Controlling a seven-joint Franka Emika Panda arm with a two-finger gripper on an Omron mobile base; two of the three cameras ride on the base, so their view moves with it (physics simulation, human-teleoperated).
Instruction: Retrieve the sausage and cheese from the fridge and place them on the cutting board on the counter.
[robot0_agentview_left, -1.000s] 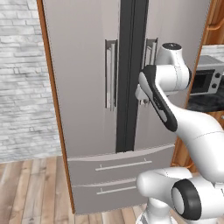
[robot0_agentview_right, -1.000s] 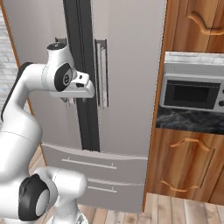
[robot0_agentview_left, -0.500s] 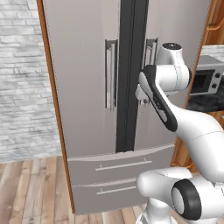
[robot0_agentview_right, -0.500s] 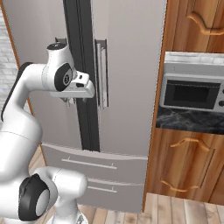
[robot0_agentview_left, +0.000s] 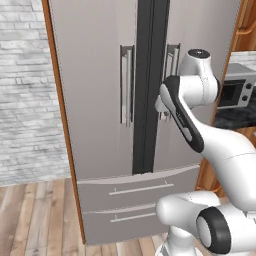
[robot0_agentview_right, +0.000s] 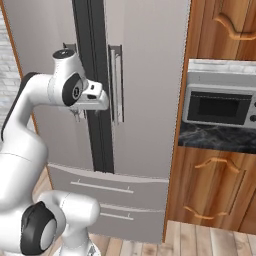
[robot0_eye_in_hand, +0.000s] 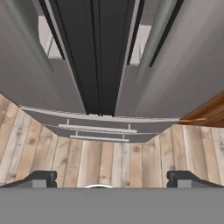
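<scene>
Straight ahead of the robot stands the tall grey-silver French-door fridge (robot0_agentview_left: 100, 100), both upper doors shut against the dark central strip, its two lower drawers closed beneath them; the sausage and cheese cannot be seen with the doors closed. Each door carries a vertical bar handle: the left-door handle (robot0_agentview_left: 125, 85) is clear in the left base view, and the right-door handle (robot0_agentview_right: 116, 85) stands out in the right base view. To the fridge's right are brown wooden cabinets (robot0_agentview_right: 220, 190) under a stretch of black marble-look counter (robot0_agentview_right: 220, 139), with a grey microwave (robot0_agentview_right: 220, 105) sitting on it. A light brick wall (robot0_agentview_left: 25, 90) lies to the fridge's left above a wooden plank floor (robot0_agentview_left: 35, 220). The white arm reaches up in front of the doors, and its gripper (robot0_eye_in_hand: 112, 178) hangs well back from the dark central strip between the two handles without touching it, fingertips (robot0_eye_in_hand: 43, 178) spread wide apart with nothing between them.
</scene>
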